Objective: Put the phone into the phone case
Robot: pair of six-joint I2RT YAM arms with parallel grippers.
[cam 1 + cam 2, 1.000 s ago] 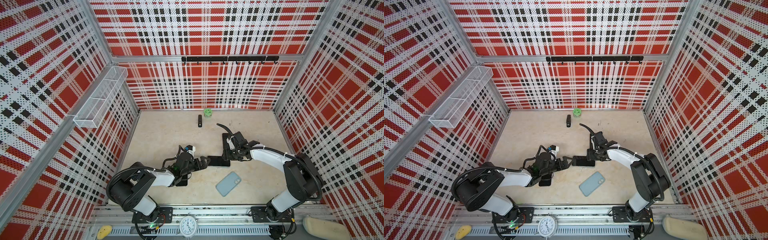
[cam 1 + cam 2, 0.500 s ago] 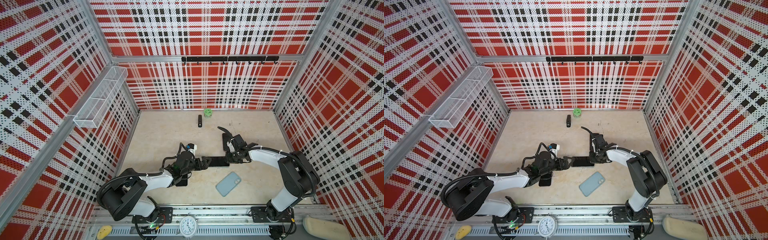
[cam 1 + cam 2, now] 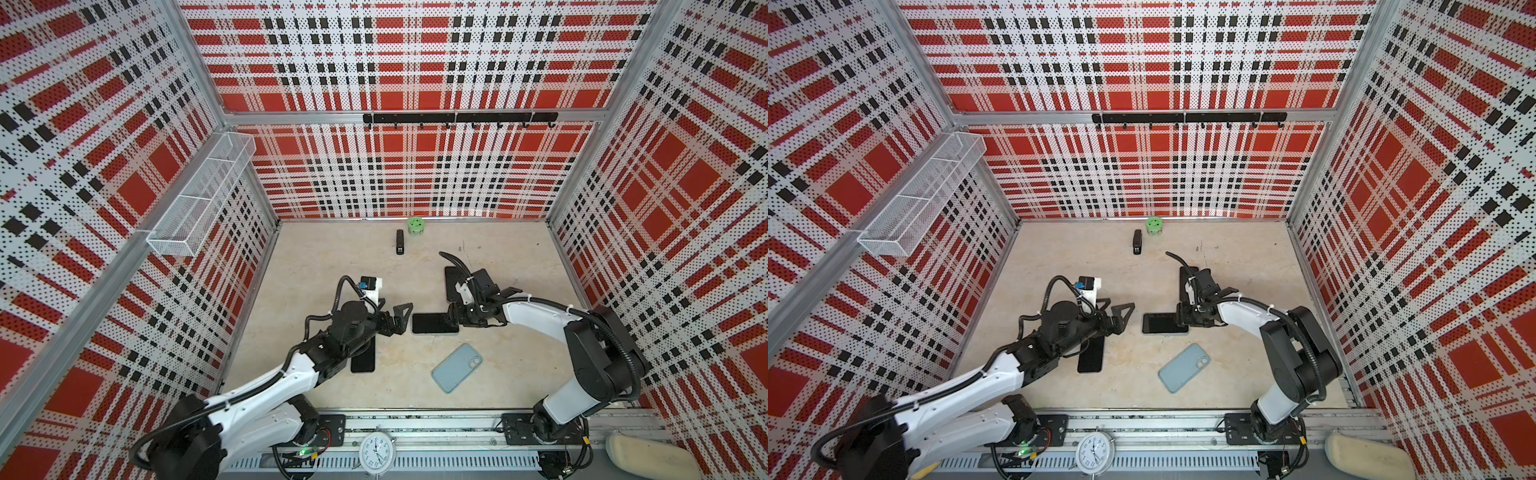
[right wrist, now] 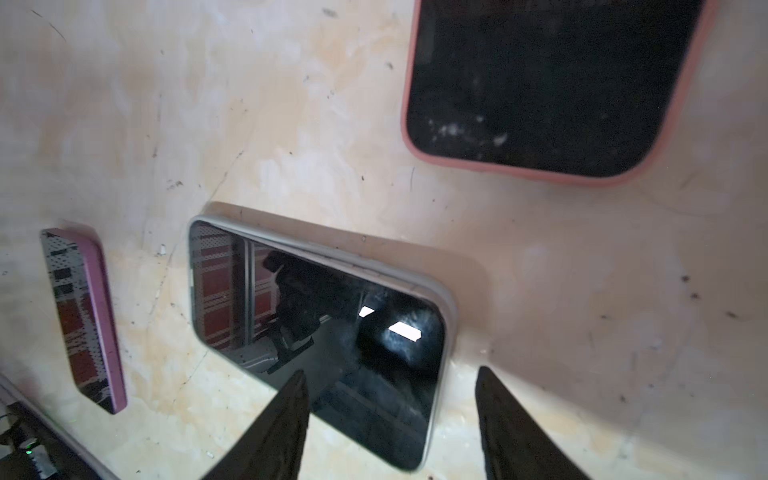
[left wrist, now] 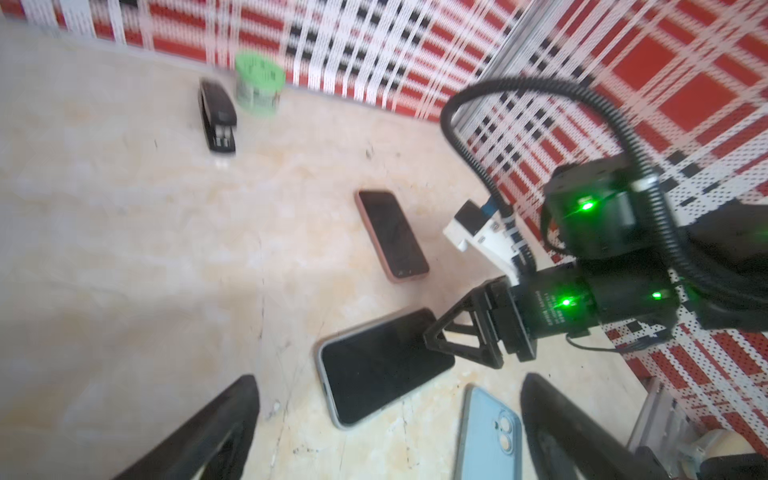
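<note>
Black-glass phone (image 3: 435,323) lies mid tabletop (image 3: 332,257) in a pale case (image 4: 452,316) (seating step, seemingly unfinished), right tool (image 4: 390,372) apart over one end, left tool (image 3: 403,318) apart beside it; next: press edges down.

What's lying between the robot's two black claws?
A flat black-screened phone with a pale rim, between the left gripper and right gripper, in both top views.
</note>
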